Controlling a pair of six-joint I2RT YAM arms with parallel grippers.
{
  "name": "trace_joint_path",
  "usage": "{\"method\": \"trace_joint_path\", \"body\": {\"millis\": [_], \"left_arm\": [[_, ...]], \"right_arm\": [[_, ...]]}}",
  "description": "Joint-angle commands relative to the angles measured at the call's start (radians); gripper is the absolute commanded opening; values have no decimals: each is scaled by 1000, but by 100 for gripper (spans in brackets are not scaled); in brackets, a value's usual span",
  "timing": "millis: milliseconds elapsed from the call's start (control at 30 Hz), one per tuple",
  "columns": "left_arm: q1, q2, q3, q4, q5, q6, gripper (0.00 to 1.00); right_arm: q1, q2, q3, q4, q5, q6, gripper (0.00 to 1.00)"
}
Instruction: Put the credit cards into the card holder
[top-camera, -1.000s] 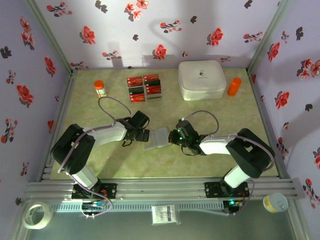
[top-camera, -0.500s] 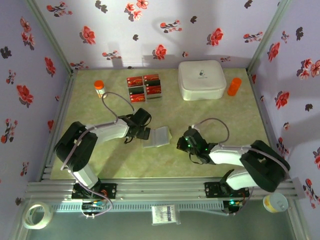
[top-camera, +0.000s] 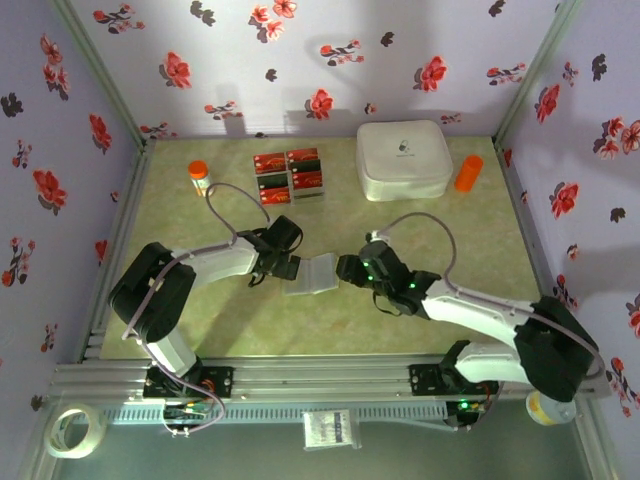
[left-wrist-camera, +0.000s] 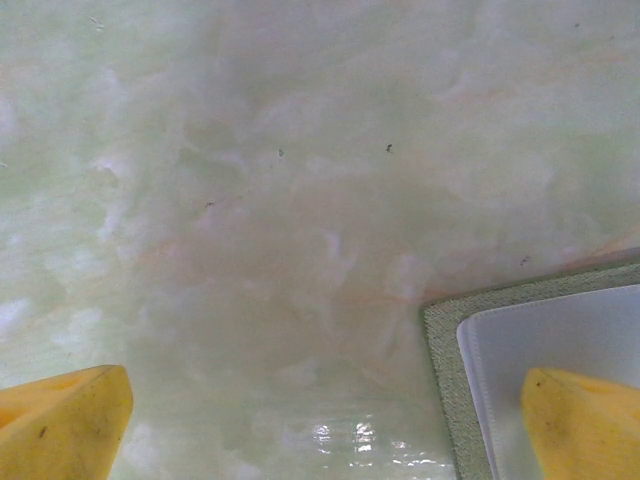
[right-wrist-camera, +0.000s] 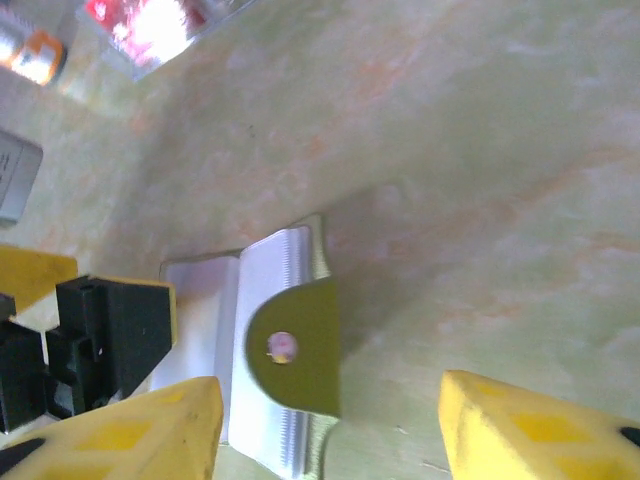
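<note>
The card holder (top-camera: 313, 273) lies open at the table's middle, grey inside up. Its olive snap flap (right-wrist-camera: 292, 345) sticks up on the right-hand side. My left gripper (top-camera: 291, 266) is open at its left edge; in the left wrist view one yellow fingertip (left-wrist-camera: 585, 428) hangs over the grey lining (left-wrist-camera: 560, 335) and the other (left-wrist-camera: 60, 425) over bare table. My right gripper (right-wrist-camera: 330, 430) is open too, straddling the flap without touching it. It sits at the holder's right edge (top-camera: 346, 270). The red credit cards (top-camera: 290, 175) lie in a block at the back, with the same cards (right-wrist-camera: 150, 22) blurred in the right wrist view.
A big white rounded box (top-camera: 403, 158) stands at the back right with an orange bottle (top-camera: 468, 172) beside it. Another orange-capped bottle (top-camera: 200, 177) stands at the back left. Flowered walls close in the table on three sides.
My right gripper drew back from the card holder, then came forward to it again and opened its jaws. The left gripper stayed open and shifted slightly along the holder's left edge.
</note>
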Motion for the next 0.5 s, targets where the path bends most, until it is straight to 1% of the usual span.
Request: {"method": "trace_joint_path", "body": {"millis": [0,133,200,233,300,367,400,433,467], "left_arm": [[7,0,16,-38,-34,25,100],[7,-4,14,-40,-34,27,100],[7,-7,10,-38,-34,27,100],[7,-8,9,-37,-34,26,100],[7,-12,6,-37,-32,23,100],[7,-19,5,-40,-28,17,100],[7,-25,5,-42,-26,13,100],[7,-32,6,-44,-19,8,100],[7,-40,7,-45,-11,1,100]], "right_arm": [[26,82,72,-57,23,-66,62],[28,166,120,-61,58,-62,61],[23,192,130,-83,96,-55,57],[19,200,133,-98,118,-48,52],[6,207,120,-109,145,-27,35],[-9,205,93,-101,154,-11,12],[-13,203,80,-95,150,-6,3],[-16,202,64,-83,142,-3,0],[-19,197,50,-73,135,-1,0]]}}
